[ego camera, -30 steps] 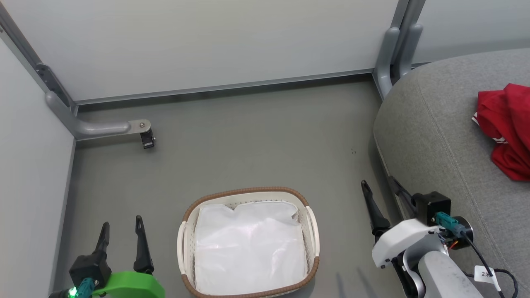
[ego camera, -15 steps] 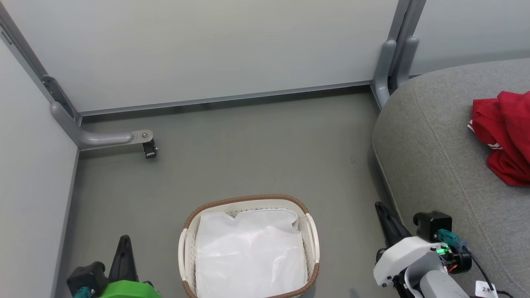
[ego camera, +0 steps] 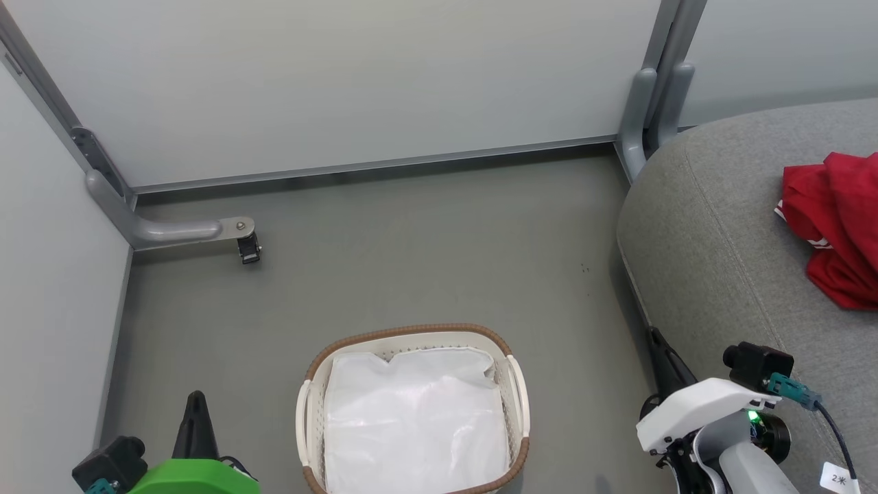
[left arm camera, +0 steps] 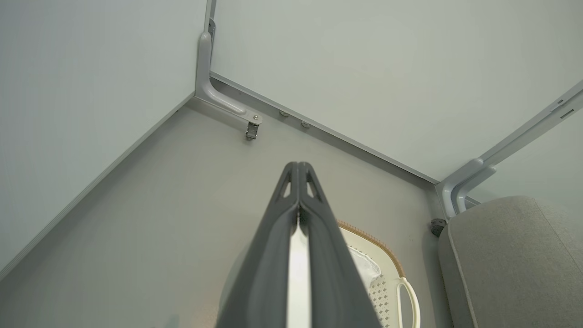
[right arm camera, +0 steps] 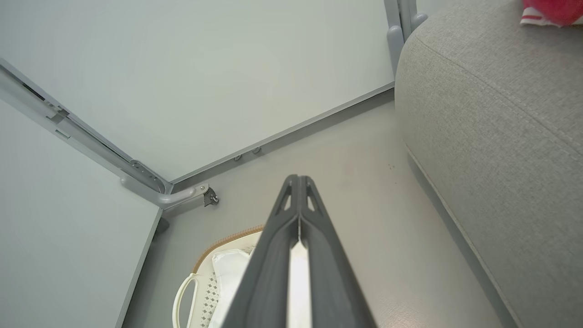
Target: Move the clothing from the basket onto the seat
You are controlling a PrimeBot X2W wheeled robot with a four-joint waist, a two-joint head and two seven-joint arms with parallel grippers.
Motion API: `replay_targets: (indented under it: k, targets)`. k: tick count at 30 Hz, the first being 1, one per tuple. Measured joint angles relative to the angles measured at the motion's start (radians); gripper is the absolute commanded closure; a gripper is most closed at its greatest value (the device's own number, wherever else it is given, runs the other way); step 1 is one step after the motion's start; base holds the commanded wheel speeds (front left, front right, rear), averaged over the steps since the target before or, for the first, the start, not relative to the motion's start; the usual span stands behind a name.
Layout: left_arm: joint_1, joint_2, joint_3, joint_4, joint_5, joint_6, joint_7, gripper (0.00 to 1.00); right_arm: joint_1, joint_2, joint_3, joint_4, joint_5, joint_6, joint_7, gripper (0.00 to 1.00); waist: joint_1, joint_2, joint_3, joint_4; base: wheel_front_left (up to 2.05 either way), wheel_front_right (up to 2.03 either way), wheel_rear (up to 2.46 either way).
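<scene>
The left end effector (ego camera: 195, 412) was closed, fingers pressed together, holding nothing. The right end effector (ego camera: 657, 336) was likewise closed and empty. The basket (ego camera: 411, 331) stood on the floor (ego camera: 411, 240) between the two end effectors and contained a white liner sheet (ego camera: 411, 418). The seat (ego camera: 713, 240) lay just beside the right end effector, on its right. The clothing (ego camera: 833, 226) lay bunched on the seat, ahead and to the right of the right end effector, well apart from it.
</scene>
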Motion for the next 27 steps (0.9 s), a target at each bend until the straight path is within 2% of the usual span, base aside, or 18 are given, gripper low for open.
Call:
replay_targets:
  k: [27]
  targets:
    - [-0.036,0.0,0.03,-0.037,-0.372,-0.031,0.102,1.0,0.025,-0.001,-0.076,-0.087,0.368,0.0,0.101,1.0,0.0,0.0,-0.007,0.002,0.0,0.0,0.0]
